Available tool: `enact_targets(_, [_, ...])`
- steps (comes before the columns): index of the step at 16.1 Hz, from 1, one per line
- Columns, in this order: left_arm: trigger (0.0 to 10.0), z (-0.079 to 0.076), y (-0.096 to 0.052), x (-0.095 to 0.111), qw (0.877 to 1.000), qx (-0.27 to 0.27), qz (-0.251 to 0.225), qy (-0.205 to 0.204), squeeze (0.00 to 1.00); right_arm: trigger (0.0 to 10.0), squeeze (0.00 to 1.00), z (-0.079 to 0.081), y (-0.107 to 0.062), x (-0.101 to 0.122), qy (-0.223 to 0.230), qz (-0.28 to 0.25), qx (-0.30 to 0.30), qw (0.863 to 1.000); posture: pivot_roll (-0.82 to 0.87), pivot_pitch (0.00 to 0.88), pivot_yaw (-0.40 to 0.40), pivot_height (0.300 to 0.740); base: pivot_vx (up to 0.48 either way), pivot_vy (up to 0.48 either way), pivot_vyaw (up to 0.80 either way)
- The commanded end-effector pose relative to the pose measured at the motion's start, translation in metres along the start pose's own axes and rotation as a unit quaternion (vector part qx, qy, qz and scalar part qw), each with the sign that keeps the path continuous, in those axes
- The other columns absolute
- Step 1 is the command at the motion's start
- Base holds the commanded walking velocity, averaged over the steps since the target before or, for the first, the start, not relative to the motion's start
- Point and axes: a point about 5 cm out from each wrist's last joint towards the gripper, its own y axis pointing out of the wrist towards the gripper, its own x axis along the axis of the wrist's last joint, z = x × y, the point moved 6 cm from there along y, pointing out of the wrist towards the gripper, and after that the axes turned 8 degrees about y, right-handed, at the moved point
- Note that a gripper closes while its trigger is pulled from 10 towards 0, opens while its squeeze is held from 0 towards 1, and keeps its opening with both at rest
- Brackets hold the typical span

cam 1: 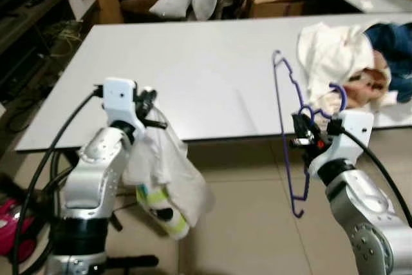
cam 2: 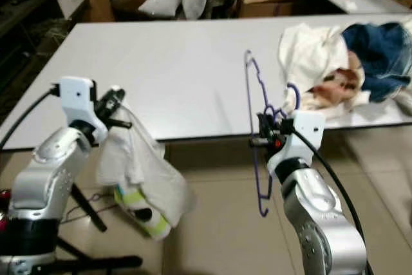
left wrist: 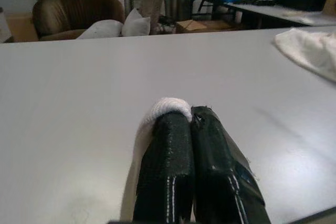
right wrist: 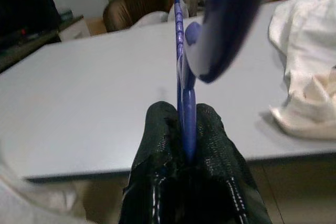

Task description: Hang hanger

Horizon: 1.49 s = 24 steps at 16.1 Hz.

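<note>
Both claws clamp: right claw [cam 1: 302,130] hanger [cam 1: 286,127], left claw [cam 1: 149,109] white garment [cam 1: 164,172]

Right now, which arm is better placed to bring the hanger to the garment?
Right. The right gripper is shut on the thin purple plastic hanger, beside the white table. The left gripper is shut on the white cloth garment.

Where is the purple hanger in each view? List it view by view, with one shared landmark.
Left eye view: purple hanger, right of centre, shut in the right gripper.
Right eye view: just right of centre.
Left wrist view: no hanger here.
Right wrist view: centre, edge-on between the fingers.
Shared landmark: the grey table.
</note>
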Motion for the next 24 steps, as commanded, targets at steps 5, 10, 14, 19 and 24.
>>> enact_targets(5, [10.0, 0.001, -0.001, 0.011, 1.000, -0.003, -0.022, -0.001, 0.00, 10.0, 0.00, -0.002, 0.000, 0.000, -0.010, 0.010, 0.011, 1.000, -0.06, 0.000, 0.053, 0.740, 0.000, 0.000, 0.00])
enact_targets(10, [10.0, 0.009, 0.002, 0.011, 1.000, 0.017, -0.017, -0.008, 0.00, 10.0, 0.00, 0.002, -0.001, 0.003, -0.025, 0.011, 0.036, 0.999, -0.07, 0.000, 0.057, 0.740, 0.325, 0.000, 0.00])
enact_targets(14, [10.0, 0.002, 0.005, 0.017, 1.000, -0.003, -0.028, -0.011, 0.00, 10.0, 0.00, 0.001, -0.003, 0.003, -0.031, 0.013, 0.042, 0.999, -0.07, 0.000, 0.060, 0.740, 0.391, 0.000, 0.00])
enact_targets(19, [10.0, 0.003, 0.006, 0.019, 0.999, -0.008, -0.032, -0.011, 0.00, 10.0, 0.00, 0.004, -0.003, 0.002, -0.031, 0.013, 0.049, 0.998, -0.08, 0.000, 0.062, 0.740, 0.402, 0.000, 0.00])
enact_targets(24, [10.0, 0.011, 0.022, 0.043, 0.998, -0.024, -0.058, 0.016, 0.00, 10.0, 0.00, 0.028, -0.031, 0.025, -0.088, 0.033, 0.228, 0.969, -0.08, 0.000, 0.060, 0.740, 0.404, 0.000, 0.00])
